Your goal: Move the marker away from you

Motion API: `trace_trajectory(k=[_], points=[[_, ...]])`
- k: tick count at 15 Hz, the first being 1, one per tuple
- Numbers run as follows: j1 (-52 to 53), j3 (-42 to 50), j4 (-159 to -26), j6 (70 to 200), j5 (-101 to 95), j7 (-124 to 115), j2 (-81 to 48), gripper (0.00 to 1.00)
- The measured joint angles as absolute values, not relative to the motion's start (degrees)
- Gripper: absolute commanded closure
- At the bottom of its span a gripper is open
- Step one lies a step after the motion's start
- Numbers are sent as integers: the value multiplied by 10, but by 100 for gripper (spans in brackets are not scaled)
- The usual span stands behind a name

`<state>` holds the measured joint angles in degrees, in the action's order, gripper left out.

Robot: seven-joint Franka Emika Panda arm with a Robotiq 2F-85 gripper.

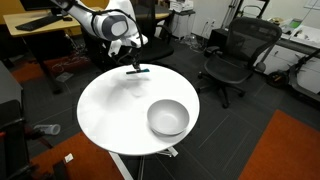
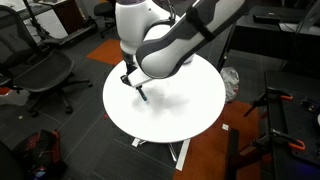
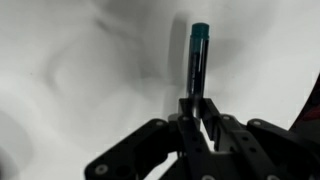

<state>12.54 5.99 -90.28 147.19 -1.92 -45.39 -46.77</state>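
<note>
The marker (image 3: 197, 62) is a thin dark stick with a teal end. In the wrist view it runs upward from between my jaws, its teal end farthest from them. My gripper (image 3: 196, 108) is shut on the marker's middle. In an exterior view the gripper (image 1: 134, 66) holds the marker (image 1: 140, 70) low over the far edge of the round white table (image 1: 110, 110). In an exterior view the marker (image 2: 143, 95) points down from the gripper (image 2: 136, 84) near the table's edge, partly hidden by my arm.
A white bowl (image 1: 168, 118) stands on the table's near side. Black office chairs (image 1: 235, 60) (image 2: 40, 75) stand around the table. A desk (image 1: 45, 30) is behind the arm. The table (image 2: 190, 100) stands on a single white pedestal.
</note>
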Motion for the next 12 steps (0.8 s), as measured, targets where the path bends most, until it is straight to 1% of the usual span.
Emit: trace_trajectory(k=[2, 3, 4, 5, 10, 11, 12], points=[[126, 58, -881, 1468, -19, -453, -484, 96], [128, 57, -871, 1466, -19, -453, -491, 57], [131, 56, -861, 1462, -19, -453, -498, 55], [134, 56, -852, 1458, -19, -453, -503, 49], [142, 56, -820, 1446, -19, -454, -523, 12], [141, 56, -816, 1445, -19, -454, -525, 4], [141, 56, -814, 1445, -19, -454, -526, 1]])
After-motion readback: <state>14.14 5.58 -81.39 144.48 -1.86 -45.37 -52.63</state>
